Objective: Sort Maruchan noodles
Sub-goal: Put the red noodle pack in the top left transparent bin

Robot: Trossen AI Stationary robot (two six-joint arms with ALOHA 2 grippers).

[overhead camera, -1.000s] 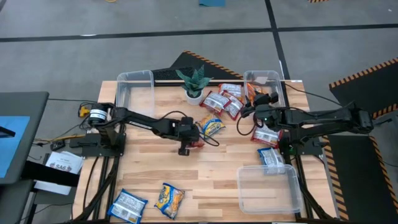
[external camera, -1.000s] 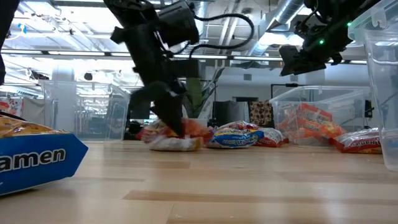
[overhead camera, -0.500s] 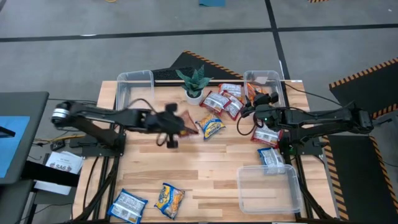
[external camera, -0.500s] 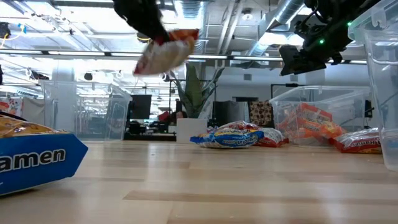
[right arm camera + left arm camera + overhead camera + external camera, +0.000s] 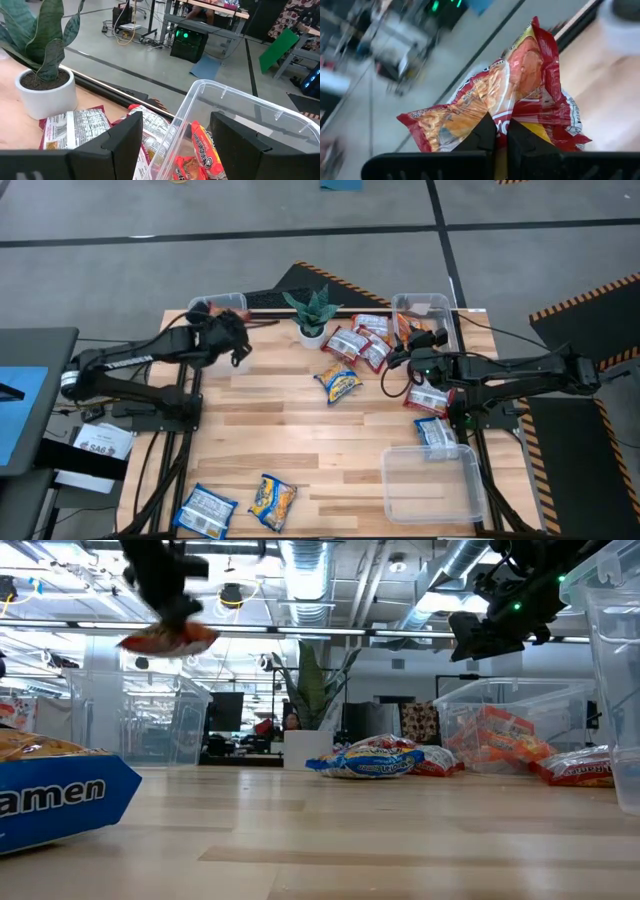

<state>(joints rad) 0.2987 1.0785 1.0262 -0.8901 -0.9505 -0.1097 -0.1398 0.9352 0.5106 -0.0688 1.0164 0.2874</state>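
From above, the left gripper (image 5: 232,338) hangs at the far-left corner of the table (image 5: 300,450), just at the near edge of the clear bin (image 5: 215,315) there. The right gripper (image 5: 420,340) waits on the far right beside the other far bin (image 5: 425,308), which already holds orange packets. Loose noodle packets lie around: a cluster (image 5: 358,340) near the plant (image 5: 312,312), a yellow-and-blue one (image 5: 340,383) mid-table, and two more (image 5: 240,502) at the near-left edge.

From table height, an orange-red packet (image 5: 168,638) hangs high in the air at the left, drooping at both ends from the pinch above it. That sag suggests it is light and soft-wrapped, with a stiffer noodle block inside.

The left wrist view shows the two fingers (image 5: 487,135) pressed together on the middle of the packet's wrapper, film bunched between them. The wrapper looks glossy and crinkly, so probably slippery; a grip on the sealed seam seems safer than on the flat face, and squeezing the middle could crack the brittle block.

In the right wrist view its fingers (image 5: 125,140) stand spread wide and empty, looking over the bin rim (image 5: 215,95) at the packets inside and the plant pot (image 5: 47,95) beyond.
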